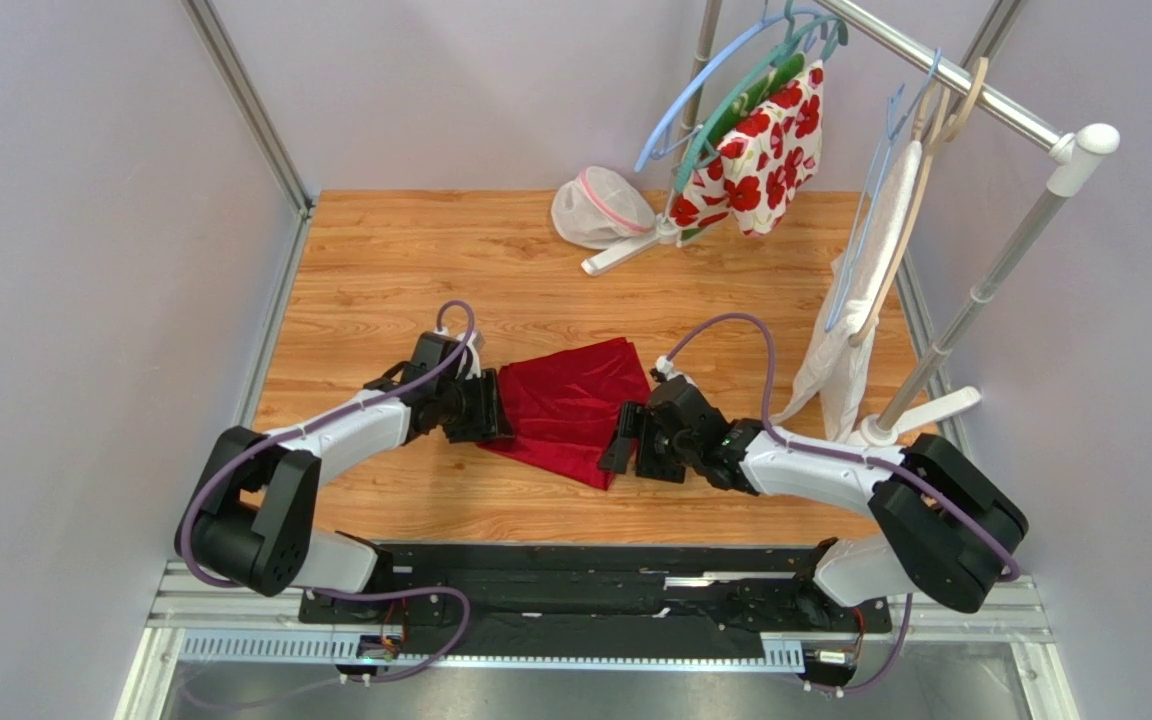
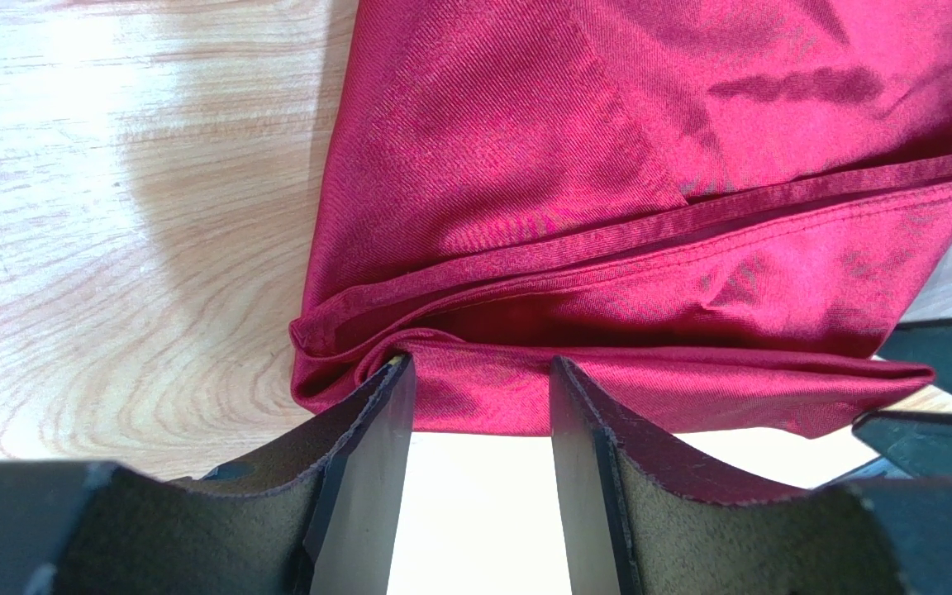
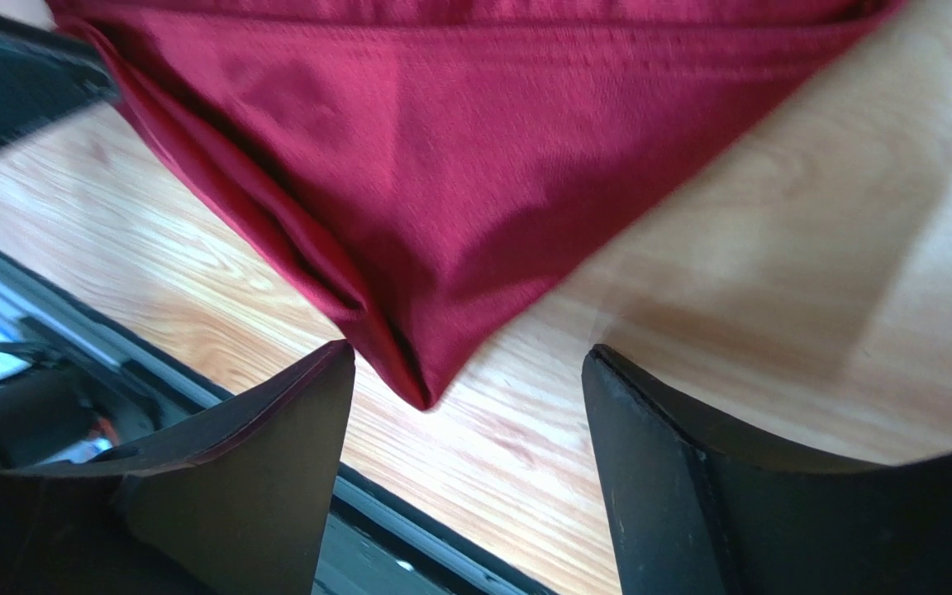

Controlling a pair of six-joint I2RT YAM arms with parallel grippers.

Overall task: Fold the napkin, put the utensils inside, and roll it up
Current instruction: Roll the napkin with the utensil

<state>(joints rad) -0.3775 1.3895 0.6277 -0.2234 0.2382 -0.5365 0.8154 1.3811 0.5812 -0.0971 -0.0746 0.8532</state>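
Bright, even overhead light; glare washes out surface (image 2: 96, 186); soft shadows; right-wrist fingers (image 3: 258, 459) slightly blurred, out of focus.

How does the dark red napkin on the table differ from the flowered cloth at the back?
Colour: the napkin is plain dark red; the flowered cloth is white with red flowers.
Pose: the napkin lies folded on the table; the flowered cloth hangs from the rack.
Place: the napkin lies between the left claw and the right claw; the flowered cloth is far behind both.
Both are cloth with red in it.
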